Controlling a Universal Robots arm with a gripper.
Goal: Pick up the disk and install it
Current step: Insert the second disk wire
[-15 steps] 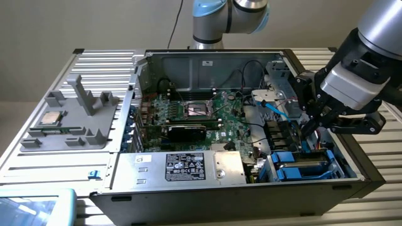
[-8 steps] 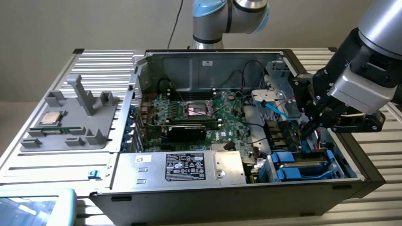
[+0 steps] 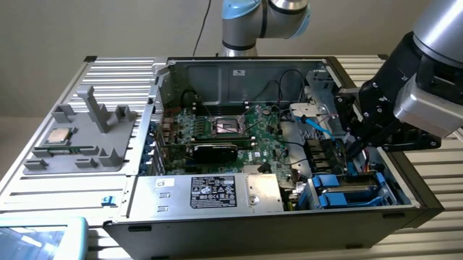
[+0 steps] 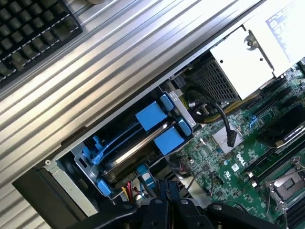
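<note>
Exterior view: gripper (image 3: 359, 145) hangs over the open PC case (image 3: 217, 225), at the exterior view's right end, w/ fingers pinched together and nothing between them. Just below and in front of the tool sits the drive bay (image 3: 351, 192), and the disk (image 3: 354, 189) lies in it, grey top framed by its blue carrier. Tool tip is near the disk but apart from it, not touching. Further off from the tool, toward the middle of the case, is the motherboard (image 3: 239, 135), and nearer the case front the silver box w/ black label (image 3: 217, 192). Wrist view: closed fingertips (image 4: 167, 200) point down toward the bay, disk (image 4: 138, 148) seated edge-on between blue carrier tabs (image 4: 151, 116), just beyond the tips. Grey parts tray (image 3: 79, 141) lies well apart, outside the case.
</note>
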